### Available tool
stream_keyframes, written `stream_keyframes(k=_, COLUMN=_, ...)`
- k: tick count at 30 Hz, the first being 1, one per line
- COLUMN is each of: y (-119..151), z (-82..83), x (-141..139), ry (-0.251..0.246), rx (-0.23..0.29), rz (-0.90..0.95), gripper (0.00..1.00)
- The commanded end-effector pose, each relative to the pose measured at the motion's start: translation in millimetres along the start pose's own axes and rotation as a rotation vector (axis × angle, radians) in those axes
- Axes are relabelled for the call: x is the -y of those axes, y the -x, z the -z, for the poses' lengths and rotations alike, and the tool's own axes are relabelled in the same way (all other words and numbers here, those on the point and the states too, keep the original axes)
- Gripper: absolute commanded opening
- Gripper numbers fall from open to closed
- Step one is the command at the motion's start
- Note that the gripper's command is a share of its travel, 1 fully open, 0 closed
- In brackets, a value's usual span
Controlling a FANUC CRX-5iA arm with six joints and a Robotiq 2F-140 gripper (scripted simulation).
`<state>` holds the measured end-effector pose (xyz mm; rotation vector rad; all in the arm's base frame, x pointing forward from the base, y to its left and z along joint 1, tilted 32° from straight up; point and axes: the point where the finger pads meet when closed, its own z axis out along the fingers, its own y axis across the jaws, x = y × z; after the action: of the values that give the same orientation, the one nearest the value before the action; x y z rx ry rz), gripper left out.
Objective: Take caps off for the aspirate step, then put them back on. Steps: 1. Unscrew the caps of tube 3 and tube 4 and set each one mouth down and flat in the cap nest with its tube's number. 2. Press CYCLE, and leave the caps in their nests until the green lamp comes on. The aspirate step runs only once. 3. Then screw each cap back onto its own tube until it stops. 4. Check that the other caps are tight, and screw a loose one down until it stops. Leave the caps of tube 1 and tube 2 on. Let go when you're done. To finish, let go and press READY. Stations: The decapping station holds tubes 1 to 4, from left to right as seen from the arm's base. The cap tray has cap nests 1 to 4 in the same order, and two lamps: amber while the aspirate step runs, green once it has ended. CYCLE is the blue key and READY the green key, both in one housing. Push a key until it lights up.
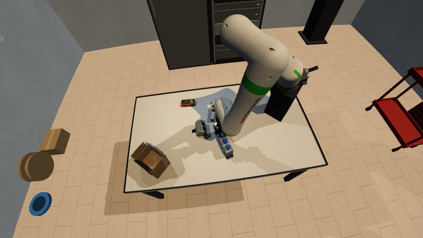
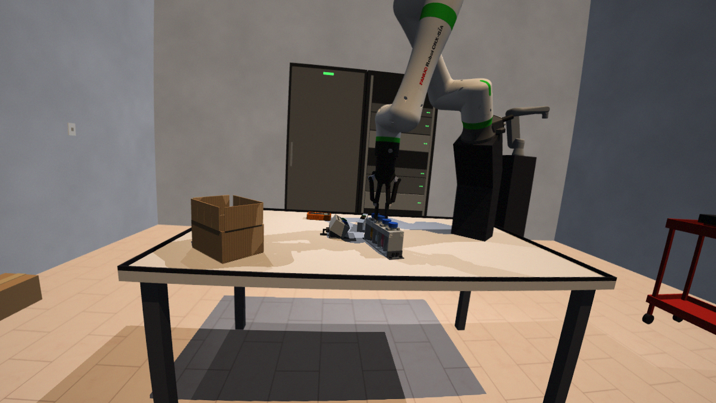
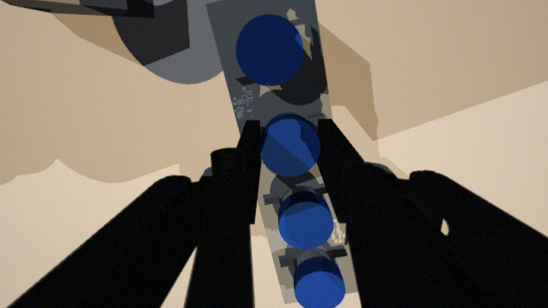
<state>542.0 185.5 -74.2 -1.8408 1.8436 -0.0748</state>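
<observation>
I have the gripper [image 3: 289, 128] pinched on a cap [image 3: 290, 145], second from the far end of the rack [image 3: 244, 103]. The tube row runs 12 to 6 in the wrist view; fingers sit at 9 and 3.

caps [image 3: 290, 145] blue | cart [image 1: 393, 113] red | box [image 2: 226, 228] brown

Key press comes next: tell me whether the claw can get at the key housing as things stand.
Probably yes, once it lets go: the claw is closed on a blue cap in the decapping station, and the key housing sits close beside with nothing between.
</observation>
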Motion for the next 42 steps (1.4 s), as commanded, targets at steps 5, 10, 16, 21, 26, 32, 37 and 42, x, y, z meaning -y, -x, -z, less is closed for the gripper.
stream_keyframes(k=5, y=-0.5, z=0.8, x=0.5, ry=-0.007, rx=0.020, rz=0.461, gripper=0.30)
stream_keyframes(k=10, y=-0.5, z=0.9, x=0.5, ry=-0.009, rx=0.021, rz=0.622, gripper=0.30)
stream_keyframes(k=16, y=-0.6, z=1.2, x=0.5, ry=-0.010, rx=0.020, rz=0.719, gripper=0.30)
stream_keyframes(k=21, y=-0.5, z=0.7, x=0.5, ry=-0.010, rx=0.020, rz=0.719, gripper=0.41)
stream_keyframes(k=26, y=-0.6, z=0.7, x=0.5, ry=-0.010, rx=0.020, rz=0.719, gripper=0.41)
stream_keyframes(k=32, y=-0.5, z=0.7, x=0.5, ry=-0.010, rx=0.020, rz=0.719, gripper=0.41)
stream_keyframes(k=37, y=-0.7, z=0.6, x=0.5, ry=-0.007, rx=0.021, rz=0.425, gripper=0.41)
stream_keyframes(k=42, y=-0.7, z=0.5, x=0.5, ry=-0.005, rx=0.022, rz=0.258, gripper=0.41)
